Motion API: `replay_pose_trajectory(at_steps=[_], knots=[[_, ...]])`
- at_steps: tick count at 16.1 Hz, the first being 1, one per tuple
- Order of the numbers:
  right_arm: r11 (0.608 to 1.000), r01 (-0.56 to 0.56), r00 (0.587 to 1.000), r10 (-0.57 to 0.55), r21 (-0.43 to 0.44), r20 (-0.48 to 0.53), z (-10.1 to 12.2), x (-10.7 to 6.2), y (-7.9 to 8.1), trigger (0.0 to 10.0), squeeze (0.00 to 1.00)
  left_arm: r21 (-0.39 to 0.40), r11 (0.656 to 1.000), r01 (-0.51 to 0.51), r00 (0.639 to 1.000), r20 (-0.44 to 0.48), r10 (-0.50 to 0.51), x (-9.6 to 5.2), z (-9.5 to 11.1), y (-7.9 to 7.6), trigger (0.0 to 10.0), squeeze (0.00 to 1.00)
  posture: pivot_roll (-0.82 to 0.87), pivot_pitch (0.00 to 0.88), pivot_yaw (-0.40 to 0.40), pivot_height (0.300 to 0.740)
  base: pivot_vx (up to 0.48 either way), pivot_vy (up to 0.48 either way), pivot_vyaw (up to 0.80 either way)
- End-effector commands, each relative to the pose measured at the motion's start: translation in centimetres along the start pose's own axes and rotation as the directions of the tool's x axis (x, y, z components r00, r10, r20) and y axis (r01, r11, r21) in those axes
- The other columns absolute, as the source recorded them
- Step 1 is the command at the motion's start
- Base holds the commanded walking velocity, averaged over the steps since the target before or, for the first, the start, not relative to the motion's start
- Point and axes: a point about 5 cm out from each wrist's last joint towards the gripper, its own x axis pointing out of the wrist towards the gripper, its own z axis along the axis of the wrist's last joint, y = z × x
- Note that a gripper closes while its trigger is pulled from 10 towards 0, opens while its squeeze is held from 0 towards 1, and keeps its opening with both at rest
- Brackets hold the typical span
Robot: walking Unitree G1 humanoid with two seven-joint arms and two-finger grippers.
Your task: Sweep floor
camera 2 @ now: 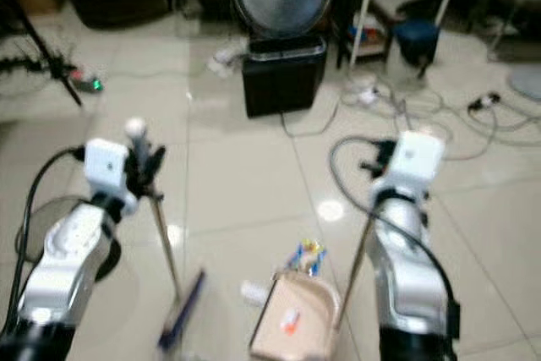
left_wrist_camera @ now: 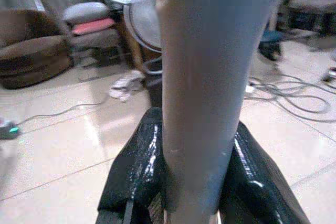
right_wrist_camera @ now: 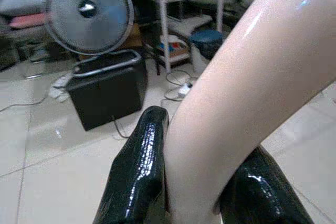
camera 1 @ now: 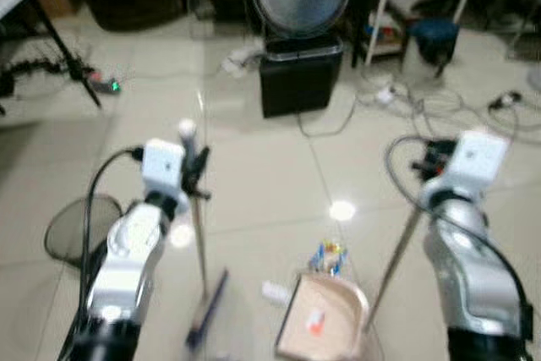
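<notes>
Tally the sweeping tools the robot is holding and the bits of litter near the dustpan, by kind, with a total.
Brooms: 1, the broom in the left gripper.
Dustpans: 1, the dustpan whose handle the right gripper holds.
Litter in the pan: 1, an orange scrap.
Litter on the floor: 2, a colourful wrapper and a white scrap.
Total: 5.

Both arms are rounded silver shells with black joints. A white boxy camera module [camera 1: 163, 162] sits at each wrist, fed by a looping black cable [camera 1: 101, 177]. The fingers [left_wrist_camera: 134, 169] are glossy black.
</notes>
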Motion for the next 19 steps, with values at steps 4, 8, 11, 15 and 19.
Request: replay_pose_trajectory(at_steps=[4,8,11,15,19], knots=[[0.99,-0.044,0.993,0.058,-0.134,0.101,1.6,0.9,0.5,10.0,0.0,-0.027,0.991,-0.133,0.99,0.043,0.134,1.4,1.1,0.4,10.0,0.0,-0.11,0.058,0.047,0.74,0.0,-0.12,0.0],[0.977,-0.081,0.989,0.102,-0.198,0.103,1.5,1.0,0.8,10.0,0.0,0.022,0.99,-0.136,0.985,0.114,0.133,1.5,1.7,0.2,10.0,0.0,-0.11,0.05,0.044,0.74,0.0,0.0,0.0],[0.976,-0.07,0.99,0.093,-0.205,0.105,1.2,1.0,0.6,10.0,0.0,0.018,0.987,-0.158,0.982,0.112,0.155,1.5,1.7,0.4,10.0,0.0,-0.11,0.047,0.046,0.74,0.395,0.0,0.75],[0.977,-0.087,0.989,0.108,-0.192,0.1,0.8,1.1,0.7,10.0,0.0,0.02,0.987,-0.157,0.981,0.115,0.154,1.6,1.6,0.2,10.0,0.0,-0.11,0.055,0.044,0.74,0.45,0.0,0.6],[0.968,-0.123,0.988,0.14,-0.219,0.064,-0.2,1.0,1.1,10.0,0.0,-0.003,0.987,-0.161,0.981,0.108,0.16,1.4,1.4,0.2,10.0,0.0,-0.11,0.078,0.039,0.74,0.337,0.0,0.0]])
